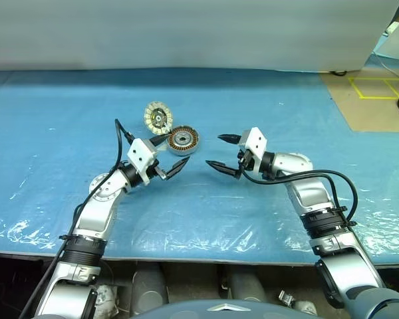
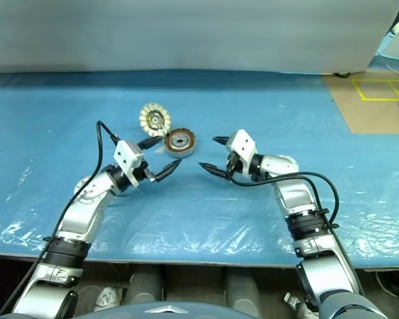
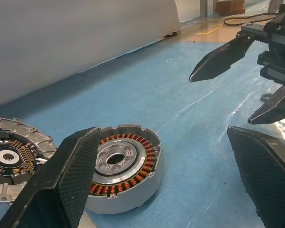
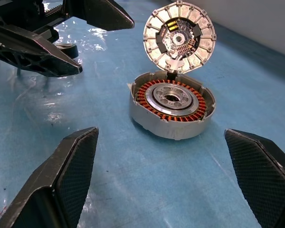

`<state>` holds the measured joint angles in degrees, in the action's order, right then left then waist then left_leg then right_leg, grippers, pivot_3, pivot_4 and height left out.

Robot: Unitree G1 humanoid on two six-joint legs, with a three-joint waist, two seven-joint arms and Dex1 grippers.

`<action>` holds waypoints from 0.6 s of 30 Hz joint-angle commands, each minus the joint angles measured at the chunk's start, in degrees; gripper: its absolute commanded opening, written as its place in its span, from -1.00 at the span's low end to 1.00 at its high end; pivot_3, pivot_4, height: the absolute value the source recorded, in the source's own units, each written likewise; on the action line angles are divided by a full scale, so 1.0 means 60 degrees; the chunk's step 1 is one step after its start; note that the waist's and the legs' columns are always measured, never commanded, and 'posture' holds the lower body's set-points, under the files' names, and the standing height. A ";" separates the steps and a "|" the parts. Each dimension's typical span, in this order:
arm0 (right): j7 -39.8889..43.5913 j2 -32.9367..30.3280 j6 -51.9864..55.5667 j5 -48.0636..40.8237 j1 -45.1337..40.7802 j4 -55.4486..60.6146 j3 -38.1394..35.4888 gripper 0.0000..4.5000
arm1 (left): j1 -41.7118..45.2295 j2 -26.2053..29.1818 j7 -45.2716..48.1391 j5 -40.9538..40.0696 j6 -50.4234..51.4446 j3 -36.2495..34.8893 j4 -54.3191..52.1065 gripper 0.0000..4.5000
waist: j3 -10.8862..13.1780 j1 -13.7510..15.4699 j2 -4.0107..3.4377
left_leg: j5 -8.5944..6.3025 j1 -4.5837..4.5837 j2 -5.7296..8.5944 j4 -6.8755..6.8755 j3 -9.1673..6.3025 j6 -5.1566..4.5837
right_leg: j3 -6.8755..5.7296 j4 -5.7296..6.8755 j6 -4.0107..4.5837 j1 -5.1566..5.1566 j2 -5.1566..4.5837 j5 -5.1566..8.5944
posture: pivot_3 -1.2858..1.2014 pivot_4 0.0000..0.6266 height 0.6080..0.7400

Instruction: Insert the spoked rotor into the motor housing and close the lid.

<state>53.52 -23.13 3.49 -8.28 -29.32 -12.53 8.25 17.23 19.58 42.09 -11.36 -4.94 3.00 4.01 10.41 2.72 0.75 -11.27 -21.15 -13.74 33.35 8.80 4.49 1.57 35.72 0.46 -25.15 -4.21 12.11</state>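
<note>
A: What's on the blue table cover [image 1: 266, 106]?
B: A grey round motor housing [image 4: 173, 124] near the middle, with the spoked rotor [image 4: 172, 100] already sitting inside it: a copper-brown ring of wound spokes around a silver hub.
A: And the lid?
B: The lid [image 4: 179, 37] is a cream-yellow segmented disc with a dark centre, open, touching the housing's far edge.
A: Grippers?
B: The left gripper [image 1: 172, 154] and right gripper [image 1: 223, 152] hover near the housing, fingers spread apart, holding nothing
</note>
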 commanded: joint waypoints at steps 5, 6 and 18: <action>-0.0052 -0.0026 -0.0178 0.0027 -0.0009 0.0339 0.0016 1.00 | 0.0156 -0.0016 0.0056 -0.0070 -0.0022 0.0032 -0.0129 0.99 | 0.0000 0.0000 0.0000 | 0.0000 0.0000 0.0000 0.0000 0.0000 0.0000 | 0.0000 0.0000 0.0000 0.0000 0.0000 0.0000 | 0.03 -0.52 1.00; -0.0049 -0.0026 -0.0185 0.0029 -0.0018 0.0327 0.0024 1.00 | 0.0153 -0.0016 0.0054 -0.0070 -0.0018 0.0029 -0.0136 0.99 | 0.0000 0.0000 0.0000 | 0.0000 0.0000 0.0000 0.0000 0.0000 0.0000 | 0.0000 0.0000 0.0000 0.0000 0.0000 0.0000 | 0.03 -0.52 1.00; -0.0035 -0.0078 -0.0230 0.0052 -0.0082 0.0313 -0.0010 1.00 | 0.0106 -0.0024 0.0186 -0.0105 -0.0061 0.0065 -0.0088 0.99 | 0.0000 0.0000 0.0000 | 0.0000 0.0000 0.0000 0.0000 0.0000 0.0000 | 0.0001 0.0000 0.0000 0.0000 0.0000 0.0000 | 0.03 -0.52 1.00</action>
<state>53.54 -23.14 3.34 -7.98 -29.24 -12.53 8.59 17.55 19.52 42.83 -11.37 -4.51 3.08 4.15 10.41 2.72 0.75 -11.27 -21.15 -13.74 33.35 8.80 4.49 1.58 35.72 0.45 -25.15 -4.21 12.11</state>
